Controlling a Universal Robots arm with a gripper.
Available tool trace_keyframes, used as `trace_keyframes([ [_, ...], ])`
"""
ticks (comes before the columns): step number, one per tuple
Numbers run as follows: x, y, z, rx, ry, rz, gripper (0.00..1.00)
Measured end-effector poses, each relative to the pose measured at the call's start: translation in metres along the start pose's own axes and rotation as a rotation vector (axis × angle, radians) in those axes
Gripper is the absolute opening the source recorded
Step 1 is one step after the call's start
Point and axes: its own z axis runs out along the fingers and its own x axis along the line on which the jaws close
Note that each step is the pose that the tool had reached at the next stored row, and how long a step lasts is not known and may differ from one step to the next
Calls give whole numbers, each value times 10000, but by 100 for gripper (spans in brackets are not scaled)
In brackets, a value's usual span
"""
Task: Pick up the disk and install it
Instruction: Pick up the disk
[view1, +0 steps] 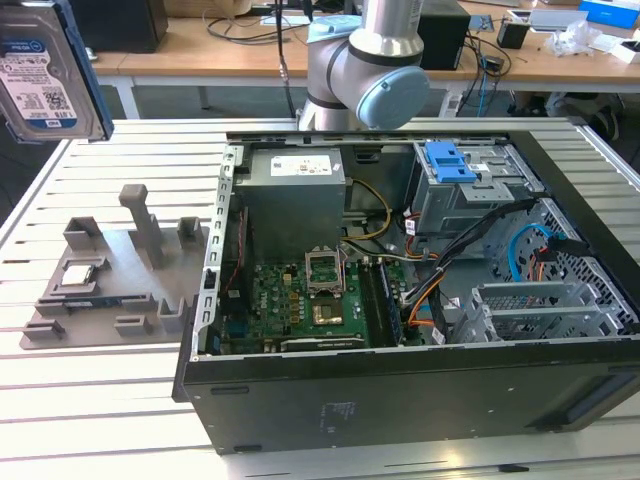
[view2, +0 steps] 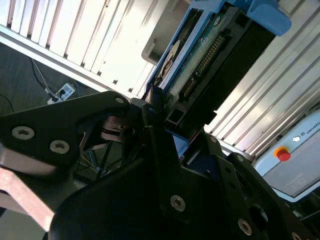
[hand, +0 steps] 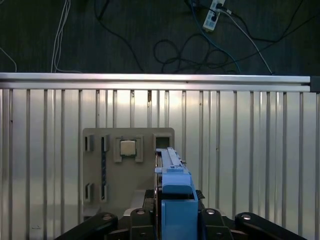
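Observation:
The disk (view1: 42, 72), a silver hard drive with a white-and-blue label, hangs in the air at the exterior view's upper left, above the slatted table and left of the computer case. In the first wrist view the disk (hand: 173, 187) shows edge-on in its blue bracket, high over the grey fixture. My gripper (hand: 173, 222) is shut on it, with a black finger on each side. In the second wrist view the disk (view2: 210, 55) shows its circuit board and connector, sticking out from my gripper (view2: 162, 117).
An open computer case (view1: 400, 390) lies on the slatted table (view1: 90, 400), with a motherboard (view1: 300, 300) and a drive cage with a blue latch (view1: 448, 160). A grey fixture (view1: 110, 290) holding a processor chip (hand: 128, 148) sits to its left. The arm's base (view1: 370, 70) stands behind the case.

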Motion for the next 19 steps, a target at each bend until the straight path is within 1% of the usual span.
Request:
trace_keyframes([
  [5, 0, 1, -48, 0, 1, 0, 36],
  [9, -1, 2, -125, 0, 0, 0, 36],
  [18, -2, 4, -241, -1, 1, 0, 36],
  [19, -2, 5, -266, -1, 1, 0, 36],
])
